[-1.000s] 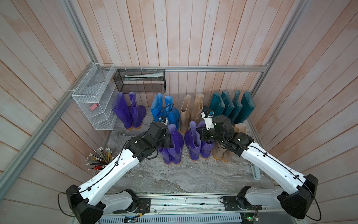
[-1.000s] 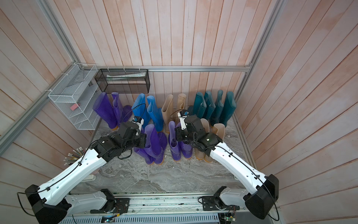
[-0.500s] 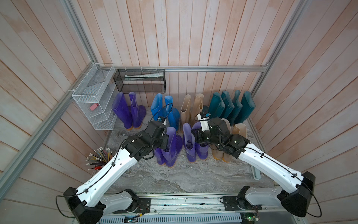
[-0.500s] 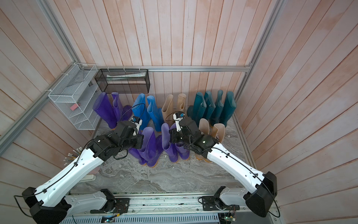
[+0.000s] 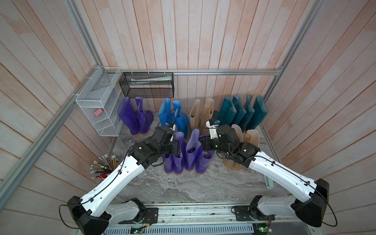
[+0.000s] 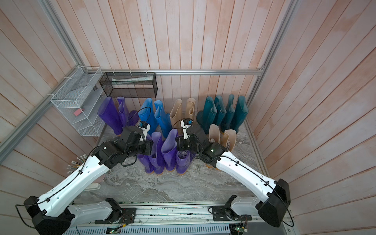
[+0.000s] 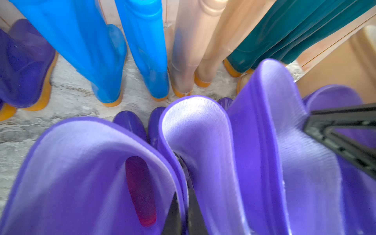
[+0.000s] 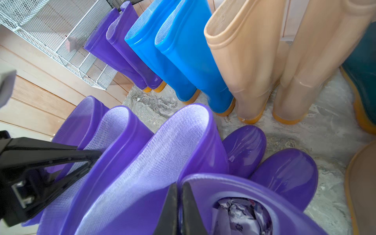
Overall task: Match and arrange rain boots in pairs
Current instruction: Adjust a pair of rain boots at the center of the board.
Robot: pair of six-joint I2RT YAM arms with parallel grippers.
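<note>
Left wrist view sits right over the cuffs, and we lose the fingertips of the left claw among them: it is pressed together on the touching cuff walls of the two leftmost front purple boots. In both top views the black wrists cover both pinches. Reading across, the pencils are half hidden by the left arm; the white wire rack and black mesh basket hang above the back row on the bench: a purple pair, a blue pair, a beige pair, four teal boots. The four front purple boots stand upright, touching, just ahead of the blue and beige pairs. The right claw pinches the cuff of the stuffed purple boot, the rightmost; whether its neighbour's wall is caught too we cannot tell. A second beige pair is partly masked by the right wrist.
</note>
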